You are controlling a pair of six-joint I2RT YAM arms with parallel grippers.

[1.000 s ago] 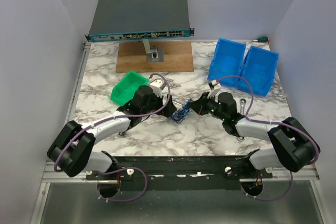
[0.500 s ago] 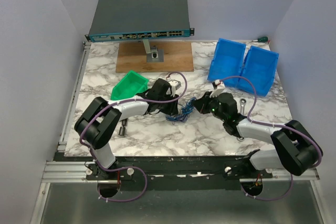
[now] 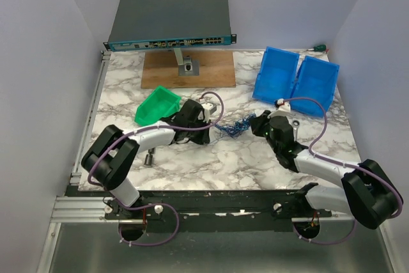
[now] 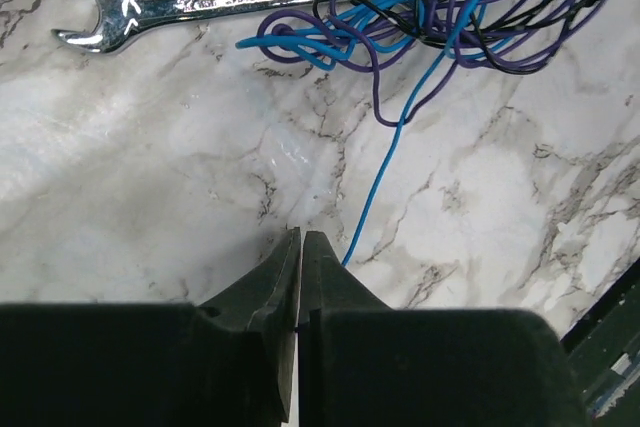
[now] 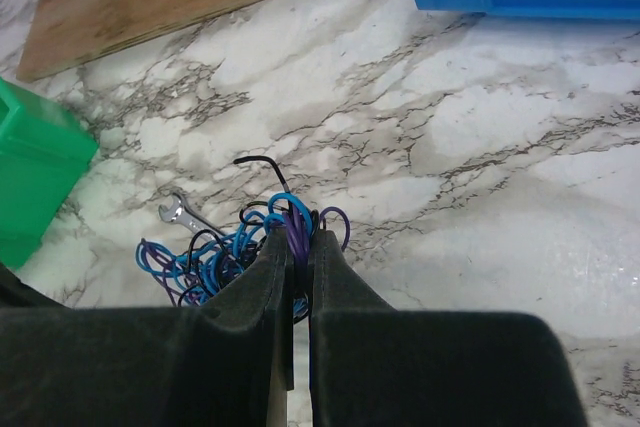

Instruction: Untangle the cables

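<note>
Right wrist view: your right jaws are pinched on a few purple and blue strands at the near edge of the cables (image 5: 215, 257). The cables are a scribbly knot of hair-thin blue, purple and black wire lying on the table (image 5: 480, 147), which is glossy white marble w/ grey veins. One black strand hooks up out of the knot. The head of a small chrome wrench (image 5: 176, 211) shows just beside the knot's far-left edge.

Left wrist view: your left jaws are pressed flat together w/ nothing visible btw them. They're over bare marble, apart from the knot. One loose blue strand (image 4: 385, 162) trails out of the tangle and ends just beside the tips. The wrench's open end points left, and its shaft runs under the purple loops.

Top view: the knot sits mid-table btw the left arm (image 3: 153, 135) and the right arm (image 3: 313, 161). A wedge-shaped green plastic bin (image 3: 153, 103) is near the left arm. Two blue bins (image 3: 297, 81) stand far right. A flat wooden board (image 3: 211, 71) carries a metal plate (image 3: 187, 67). A flat grey switch (image 3: 169, 17) lies at the back.
</note>
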